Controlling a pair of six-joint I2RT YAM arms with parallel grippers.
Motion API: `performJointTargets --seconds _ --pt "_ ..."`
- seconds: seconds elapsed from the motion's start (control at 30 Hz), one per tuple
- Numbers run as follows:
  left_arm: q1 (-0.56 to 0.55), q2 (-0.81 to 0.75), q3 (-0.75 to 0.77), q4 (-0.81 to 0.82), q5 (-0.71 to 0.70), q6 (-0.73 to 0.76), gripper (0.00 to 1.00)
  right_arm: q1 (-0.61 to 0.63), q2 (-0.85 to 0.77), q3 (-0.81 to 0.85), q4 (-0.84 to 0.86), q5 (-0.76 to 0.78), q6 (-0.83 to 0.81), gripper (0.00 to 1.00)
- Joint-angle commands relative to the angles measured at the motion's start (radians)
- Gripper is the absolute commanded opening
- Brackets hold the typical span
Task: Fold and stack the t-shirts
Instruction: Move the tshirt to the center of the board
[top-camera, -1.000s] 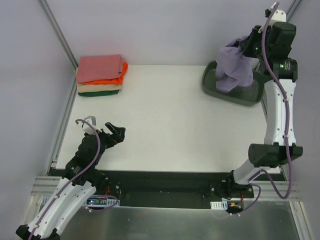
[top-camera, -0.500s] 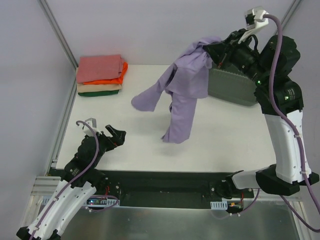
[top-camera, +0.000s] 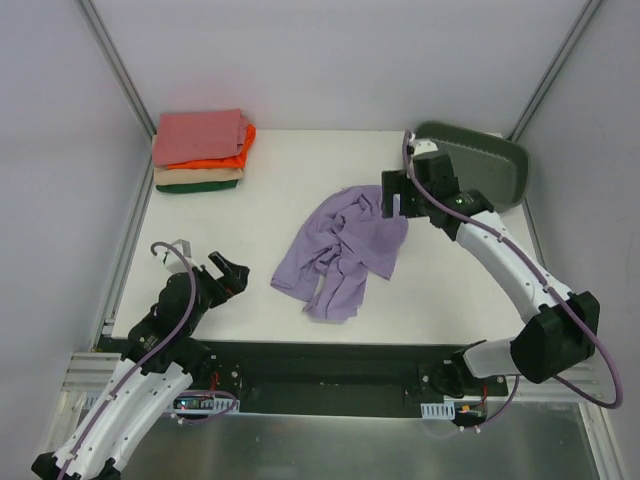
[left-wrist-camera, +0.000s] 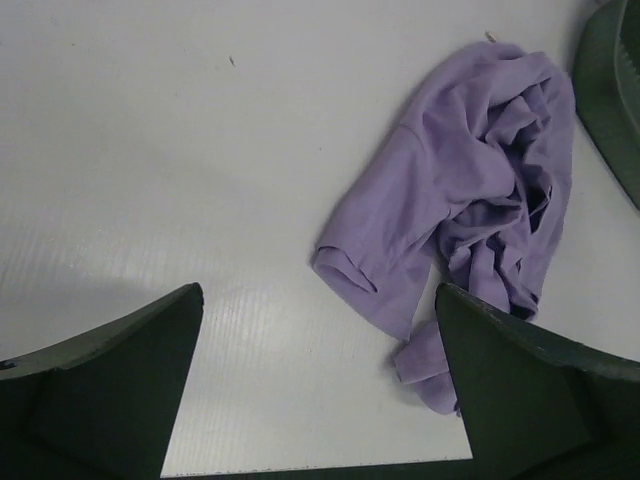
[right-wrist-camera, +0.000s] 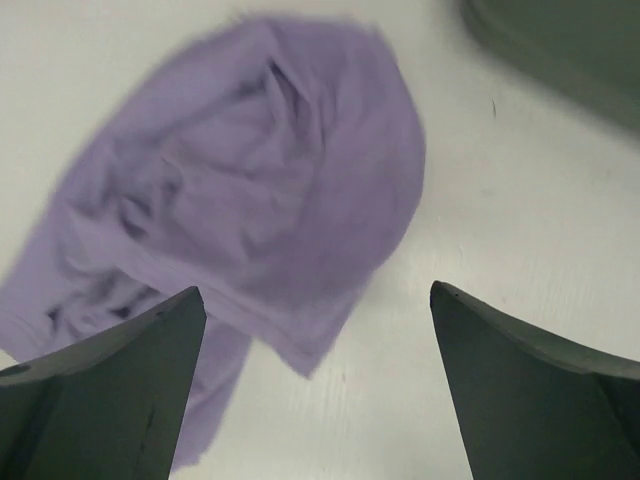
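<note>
We log the lavender t-shirt (top-camera: 342, 252) lying unfolded and crumpled on the white surface (top-camera: 300, 180), a little right of centre. The cloth is bunched in deep creases at its far-right end, and a sleeve and a strip of hem trail toward the near-left. The stack of folded t-shirts (top-camera: 200, 150) sits at the far-left corner, well apart from it: salmon-pink on top, then orange, tan, and dark green at the bottom. The grey-green tub (top-camera: 480, 165) stands at the far-right corner, near the shirt but not touching it. The right arm stretches forward and inward from its base, placing the right gripper (top-camera: 397, 200) over the bunched far-right end of the shirt. In the wrist view its fingers are spread wide with the cloth lying below them, nothing pinched. The left arm stays folded low at the near-left. The left gripper (top-camera: 228, 272) points toward the shirt, spread wide and empty, well short of the cloth.
</note>
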Motion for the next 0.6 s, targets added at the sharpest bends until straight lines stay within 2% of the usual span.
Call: performJointTargets --seconds 0.0,0.13,0.27,0.4,0.57 --pt "-0.002 0.078 0.043 -0.012 -0.017 -0.050 0.99 -0.003 -0.142 -0.169 0.028 0.129 0.063 0.96" --pt "-0.002 0.196 0.069 0.019 0.041 -0.047 0.99 0.000 -0.309 -0.395 0.110 0.048 0.141 0.96" --pt "-0.002 0.322 0.046 0.178 0.223 -0.004 0.99 0.000 -0.484 -0.625 0.206 -0.072 0.177 0.96" --pt "-0.002 0.475 0.032 0.308 0.345 -0.015 0.98 0.002 -0.572 -0.737 0.229 -0.087 0.230 0.96" --pt "-0.002 0.673 0.053 0.390 0.334 -0.051 0.88 0.000 -0.600 -0.785 0.234 -0.069 0.250 0.96"
